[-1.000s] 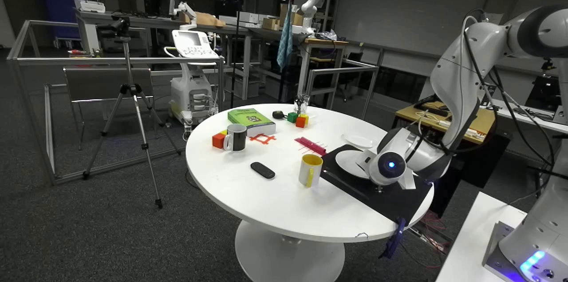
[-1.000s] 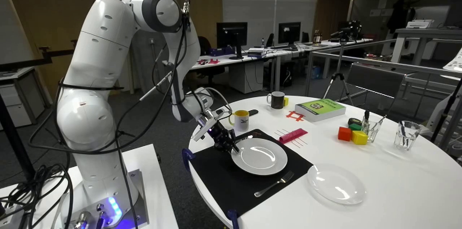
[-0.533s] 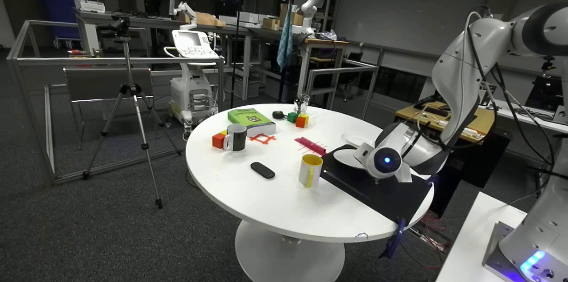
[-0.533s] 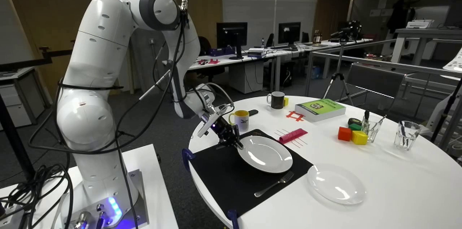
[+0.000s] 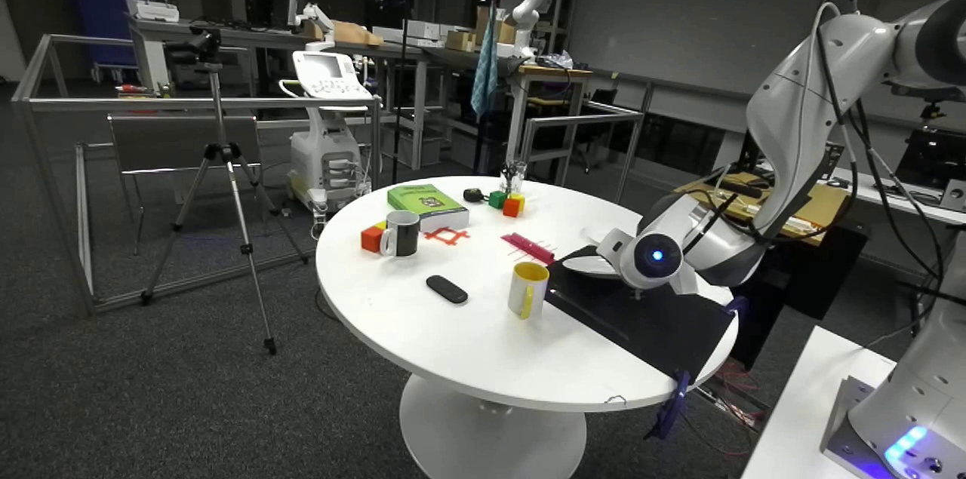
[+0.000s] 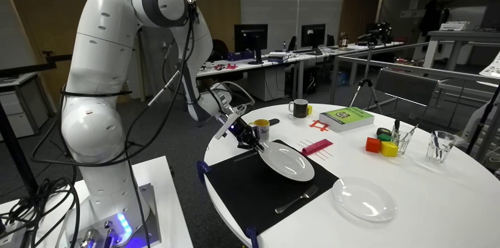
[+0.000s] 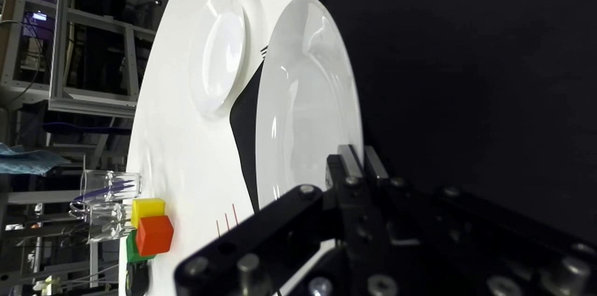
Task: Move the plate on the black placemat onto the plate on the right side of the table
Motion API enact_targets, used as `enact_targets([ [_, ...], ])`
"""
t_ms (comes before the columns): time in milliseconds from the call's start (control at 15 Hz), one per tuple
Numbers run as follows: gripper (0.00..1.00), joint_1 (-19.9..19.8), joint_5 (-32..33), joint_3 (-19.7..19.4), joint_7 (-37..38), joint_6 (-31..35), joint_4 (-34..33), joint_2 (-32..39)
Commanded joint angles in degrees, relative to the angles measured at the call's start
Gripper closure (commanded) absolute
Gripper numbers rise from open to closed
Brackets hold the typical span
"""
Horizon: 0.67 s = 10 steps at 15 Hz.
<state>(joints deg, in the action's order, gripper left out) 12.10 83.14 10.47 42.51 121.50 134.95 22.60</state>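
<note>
The white plate (image 6: 287, 161) from the black placemat (image 6: 246, 189) is tilted, its rim near my gripper (image 6: 261, 147) raised and its far rim low over the mat. I cannot tell whether that far rim touches it. In the wrist view, my gripper (image 7: 358, 156) is shut on the rim of this plate (image 7: 303, 100), one of its fingers (image 7: 347, 158) over the inner face, the other behind. On bare tabletop past the mat lies the other white plate (image 6: 364, 199), also in the wrist view (image 7: 219, 49). The arm partly covers both plates in an exterior view (image 5: 589, 265).
A fork (image 6: 299, 199) lies on the mat between the plates. A yellow-lined mug (image 6: 262, 130) stands close beside the gripper. Farther across the round table (image 6: 429, 201) are a magenta piece (image 6: 317, 146), coloured blocks (image 6: 373, 144), glasses (image 6: 440, 146) and a book (image 6: 347, 118). Blue clamps (image 6: 252, 236) grip the edge.
My gripper has closed on the plate's rim and risen. The plate has shifted slightly toward the table's middle and gone from nearly flat to clearly tilted. The other plate has not moved.
</note>
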Motion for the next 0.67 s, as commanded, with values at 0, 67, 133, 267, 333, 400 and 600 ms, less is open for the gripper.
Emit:
enact_targets([
  [0, 0.99, -0.08, -1.55, 0.92, -3.62, -2.02, 1.24, -4.51],
  [67, 0.99, 0.02, -1.56, 0.98, -3.98, -2.24, 1.33, -4.93],
  [133, 0.99, 0.12, -1.58, 1.03, -4.36, -2.49, 1.4, -5.34],
  [267, 0.99, 0.25, -1.48, 1.1, -4.91, -2.8, 1.59, -6.27],
  [333, 0.99, 0.32, -1.41, 1.12, -5.21, -3.03, 1.72, -6.81],
  [400, 0.99, 0.39, -1.33, 1.13, -5.49, -3.26, 1.93, -7.5],
  [600, 0.99, 0.58, -0.88, 1.09, -6.01, -4.23, 2.39, -9.25],
])
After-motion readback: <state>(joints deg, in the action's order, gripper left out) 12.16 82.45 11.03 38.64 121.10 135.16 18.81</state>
